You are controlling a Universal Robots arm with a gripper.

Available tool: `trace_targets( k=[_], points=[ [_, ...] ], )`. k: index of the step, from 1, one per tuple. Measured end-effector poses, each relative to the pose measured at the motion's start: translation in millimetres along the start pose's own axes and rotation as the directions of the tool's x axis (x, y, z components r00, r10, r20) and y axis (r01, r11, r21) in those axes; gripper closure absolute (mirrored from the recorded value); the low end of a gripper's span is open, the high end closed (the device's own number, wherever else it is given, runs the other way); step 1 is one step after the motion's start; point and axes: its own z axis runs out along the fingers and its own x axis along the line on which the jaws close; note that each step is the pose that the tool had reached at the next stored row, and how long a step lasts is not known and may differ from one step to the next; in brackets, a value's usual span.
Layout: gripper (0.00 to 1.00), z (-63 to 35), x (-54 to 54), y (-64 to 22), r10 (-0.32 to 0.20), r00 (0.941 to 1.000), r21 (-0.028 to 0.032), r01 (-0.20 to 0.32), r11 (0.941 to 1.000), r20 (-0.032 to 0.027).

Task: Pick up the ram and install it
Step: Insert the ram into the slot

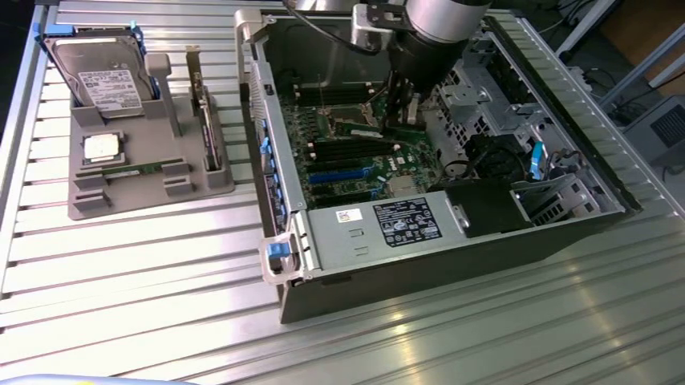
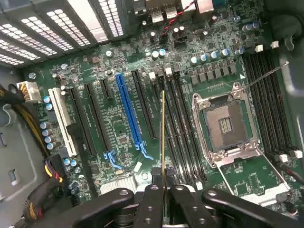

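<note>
My gripper (image 2: 163, 191) is shut on the ram (image 2: 163, 137), which I see edge-on as a thin gold-edged strip sticking out level from the black fingers (image 2: 151, 197). It hovers just over the bank of black memory slots (image 2: 176, 128) beside the empty processor socket (image 2: 225, 126) on the green motherboard (image 2: 118, 142). In the exterior view the arm reaches down into the open computer case (image 1: 428, 233), with the gripper (image 1: 408, 95) low over the board's middle.
More memory slots (image 2: 268, 104) lie on the socket's other side. Blue and black expansion slots (image 2: 127, 111) and cable bundles (image 2: 42, 190) are nearby. On the exterior view's left a grey tray (image 1: 150, 196) holds a hard drive (image 1: 102, 72), an expansion card (image 1: 208, 128) and a green stick (image 1: 134, 170).
</note>
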Motion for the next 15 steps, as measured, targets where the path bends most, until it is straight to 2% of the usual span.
trace_targets(
  k=[1, 2, 7, 14, 15],
  points=[
    [0.88, 0.1, 0.0, 0.0, -0.073, 0.9974, -0.0028, 0.073, 0.9974, -0.0004],
    [0.88, 0.2, 0.0, 0.0, -0.094, 0.9956, -0.0036, 0.094, 0.9956, -0.0004],
    [0.88, 0.5, 0.0, 0.0, -0.183, 0.983, -0.007, 0.183, 0.983, 0.0003],
    [0.88, 0.8, 0.0, 0.0, -0.296, 0.9551, -0.0113, 0.296, 0.955, 0.0004],
    [0.88, 0.7, 0.0, 0.0, -0.295, 0.9555, -0.0112, 0.295, 0.9554, 0.0002]
  ],
)
